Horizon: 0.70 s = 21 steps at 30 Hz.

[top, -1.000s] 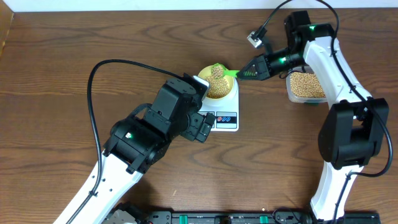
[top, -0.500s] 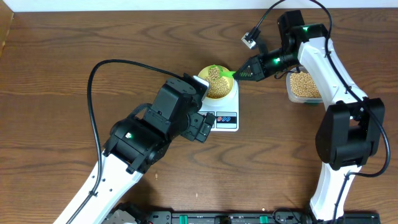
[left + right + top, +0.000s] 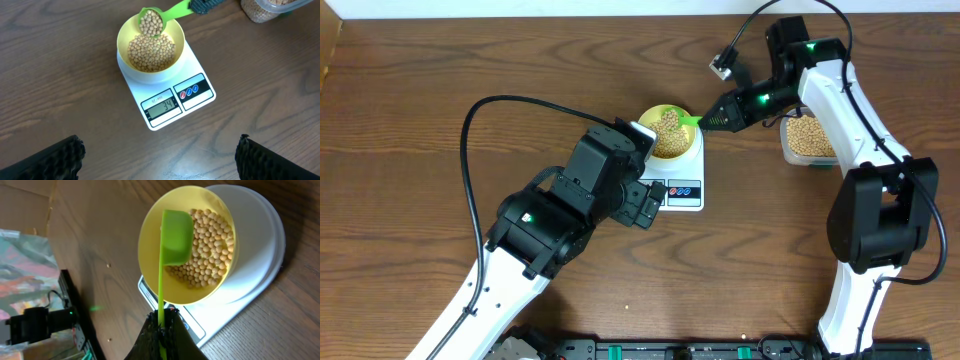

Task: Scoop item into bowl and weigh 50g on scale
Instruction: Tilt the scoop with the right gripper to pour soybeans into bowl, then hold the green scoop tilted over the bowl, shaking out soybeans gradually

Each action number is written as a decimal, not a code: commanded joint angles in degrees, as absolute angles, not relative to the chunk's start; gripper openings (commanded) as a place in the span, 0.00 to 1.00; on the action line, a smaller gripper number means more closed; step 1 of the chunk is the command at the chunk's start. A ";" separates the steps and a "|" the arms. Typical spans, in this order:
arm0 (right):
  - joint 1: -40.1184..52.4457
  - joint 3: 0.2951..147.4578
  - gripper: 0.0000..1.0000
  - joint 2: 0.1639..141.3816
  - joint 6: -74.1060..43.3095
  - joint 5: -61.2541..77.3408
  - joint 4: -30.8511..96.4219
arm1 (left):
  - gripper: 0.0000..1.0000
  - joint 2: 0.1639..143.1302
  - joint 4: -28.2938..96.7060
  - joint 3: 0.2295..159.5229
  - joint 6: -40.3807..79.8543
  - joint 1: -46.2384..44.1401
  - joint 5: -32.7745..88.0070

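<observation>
The pale yellow bowl (image 3: 669, 133) stands on the white scale (image 3: 682, 185) and holds tan beans (image 3: 151, 51); the display (image 3: 162, 106) reads 34. My right gripper (image 3: 722, 115) is shut on the handle of a green scoop (image 3: 688, 119), whose cup (image 3: 150, 22) holds beans tilted over the bowl. In the right wrist view the scoop (image 3: 175, 235) hangs over the bowl (image 3: 150, 245). My left gripper (image 3: 160, 155) is open and empty, above the table in front of the scale.
A clear plastic tub (image 3: 807, 138) of beans stands right of the scale, also at the top right of the left wrist view (image 3: 265, 7). A small white connector on my right arm's cable is behind the scale. One stray bean (image 3: 626, 309) lies near the front.
The right gripper has stayed in about the same place, with the scoop over the bowl. The left arm has not moved.
</observation>
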<state>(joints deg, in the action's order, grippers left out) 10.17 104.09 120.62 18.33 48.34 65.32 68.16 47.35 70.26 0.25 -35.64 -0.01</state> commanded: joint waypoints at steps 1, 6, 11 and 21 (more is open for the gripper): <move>11.90 105.27 0.01 121.01 17.58 46.28 65.28 | 0.99 68.47 47.37 70.94 1.17 -35.42 -0.69; 13.26 105.32 0.01 120.97 16.69 43.40 64.73 | 0.99 68.47 47.35 70.94 1.17 -35.42 -0.69; 14.20 105.62 0.01 120.60 15.09 41.78 63.35 | 0.99 68.47 47.35 70.94 1.17 -35.42 -0.69; 15.94 109.91 0.01 120.22 14.15 34.65 64.58 | 0.99 68.47 47.37 70.94 1.17 -35.42 -0.69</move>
